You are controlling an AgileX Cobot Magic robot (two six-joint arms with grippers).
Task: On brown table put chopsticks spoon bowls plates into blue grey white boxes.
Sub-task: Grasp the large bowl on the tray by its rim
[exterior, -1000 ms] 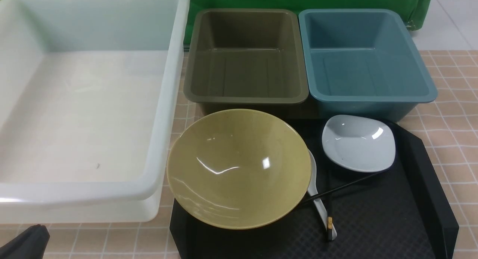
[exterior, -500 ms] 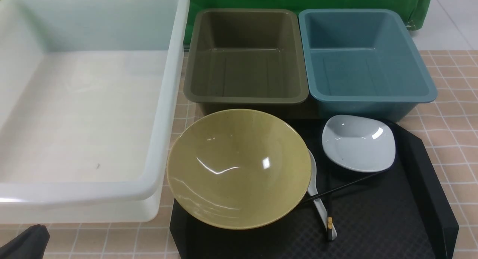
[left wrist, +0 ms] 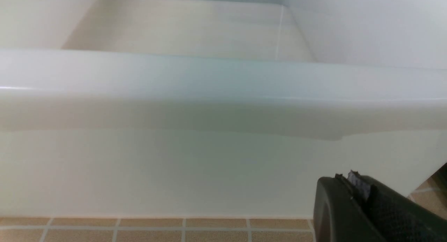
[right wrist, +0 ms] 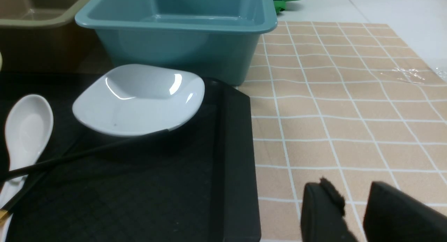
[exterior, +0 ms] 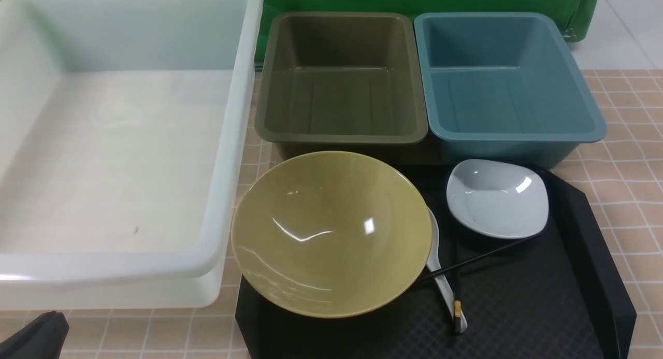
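Large white plastic box (exterior: 222, 141): at the left, its floor bare (a small dark mark aside).
Left tool (left wrist: 349, 186): pinched closed with nothing between its tips, low beside the near wall of the white box.
Wide mustard-yellow bowl (exterior: 331, 234): on the left part of the black tray (exterior: 518, 307), between the white box and the cutlery, in front of the olive-grey plastic box (exterior: 342, 139); it looks nearer the left arm.
White spoon (exterior: 446, 291): slanting, its bowl end away from the robot, its handle toward it and to the right; a black chopstick (exterior: 481, 256) crosses over it.
Small white dish (exterior: 497, 199): far right part of the tray, just in front of the blue plastic box (exterior: 518, 137).
Right tool (right wrist: 335, 207): fingers parted, nothing between them, over the tabletop (right wrist: 314, 130) to the right of the tray.
Relation for the coming move: the dish lies forward and to the left of the right tool (probably the arm to use), with the blue box just beyond it.
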